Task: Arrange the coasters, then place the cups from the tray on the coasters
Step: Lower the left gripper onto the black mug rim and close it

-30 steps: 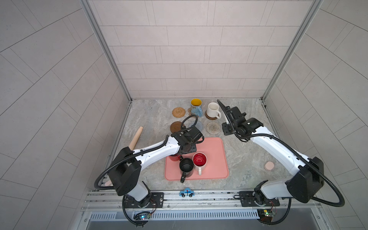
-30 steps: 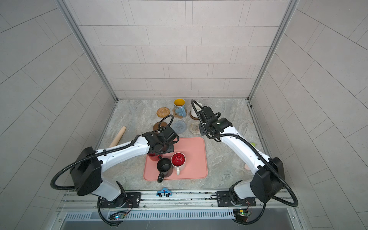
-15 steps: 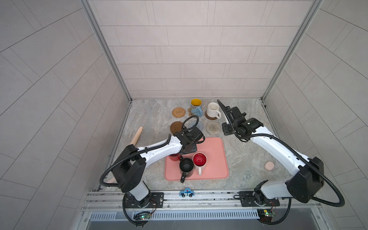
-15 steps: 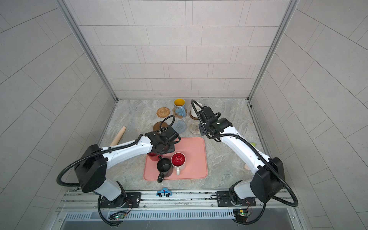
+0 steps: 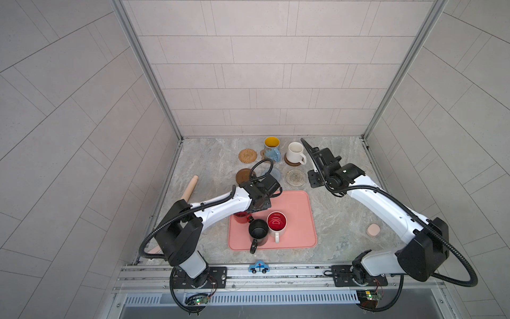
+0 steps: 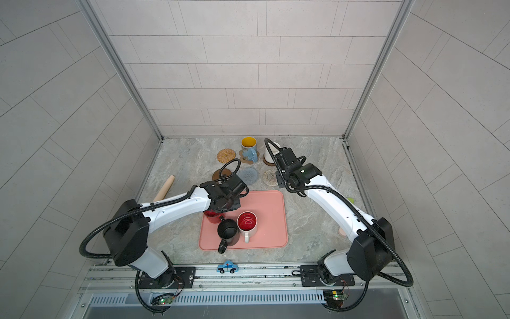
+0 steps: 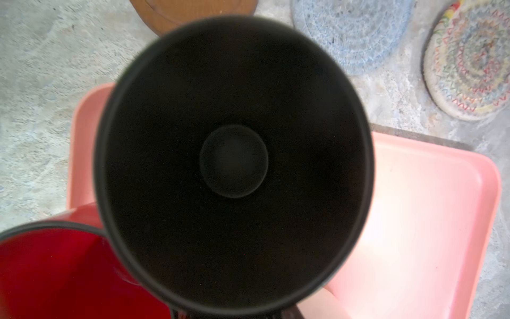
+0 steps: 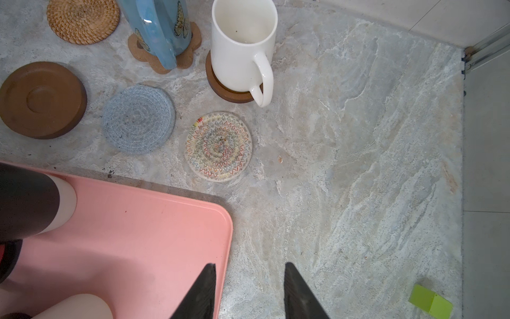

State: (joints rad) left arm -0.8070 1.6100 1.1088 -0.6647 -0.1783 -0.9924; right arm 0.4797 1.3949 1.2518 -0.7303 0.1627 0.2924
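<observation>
On my salmon tray [image 5: 299,210]: a red mug [image 5: 242,218], a black mug [image 5: 258,232], a red-lined white mug [image 5: 276,224]. A second black mug [image 7: 234,160] fills the left wrist view; I can't tell the left gripper [image 5: 262,194]'s grip. The right gripper [image 8: 249,290] hangs parted, empty, near the tray's far corner. Beyond, the blue mug [image 5: 271,150] and cream mug [image 5: 294,151] stand on coasters [image 8: 231,95].

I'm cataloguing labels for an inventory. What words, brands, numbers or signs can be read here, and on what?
None can be read.
The blue mug shows butterfly pictures only, no words.
The toy car carries a small dark mark, too small to read.
The pink tray shows no lettering.
</observation>
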